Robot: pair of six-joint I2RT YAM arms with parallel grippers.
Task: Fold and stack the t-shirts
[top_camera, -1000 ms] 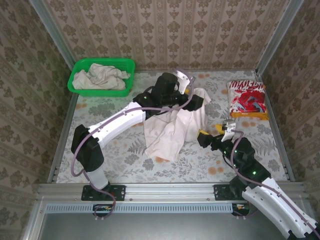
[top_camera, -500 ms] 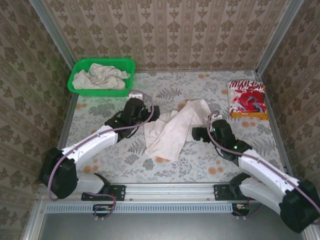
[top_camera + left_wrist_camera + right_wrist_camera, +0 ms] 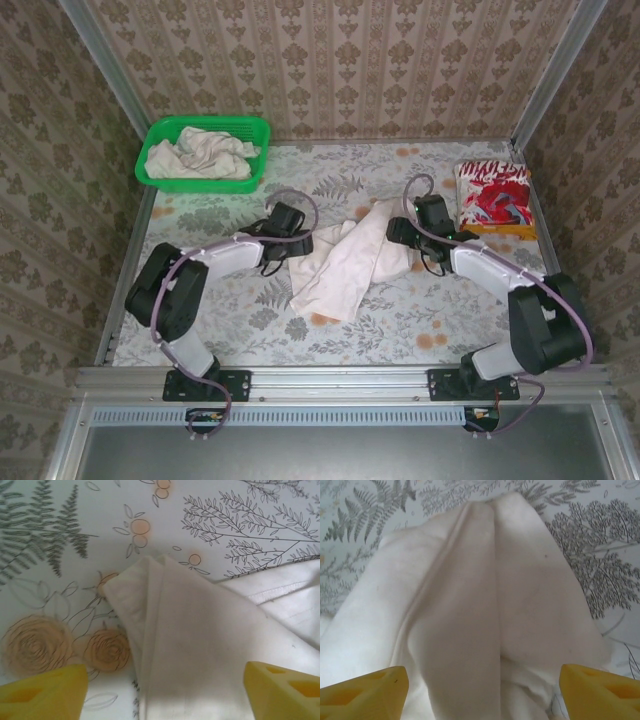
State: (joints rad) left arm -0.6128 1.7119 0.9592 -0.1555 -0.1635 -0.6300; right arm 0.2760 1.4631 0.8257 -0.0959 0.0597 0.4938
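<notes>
Off-white t-shirt [image 3: 350, 262]: soft creased cotton, rumpled long heap. My left gripper [image 3: 162, 674] and right gripper [image 3: 482, 674], yellow fingers spread wide, flank it.

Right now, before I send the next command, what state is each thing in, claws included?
Centre t-shirt: unfolded, rumpled on the table.
Basket t-shirt: crumpled in the green basket.
Red-and-white t-shirt: folded, lying flat.
Left claw: open, over the centre t-shirt's corner.
Right claw: open, over the same shirt.
</notes>
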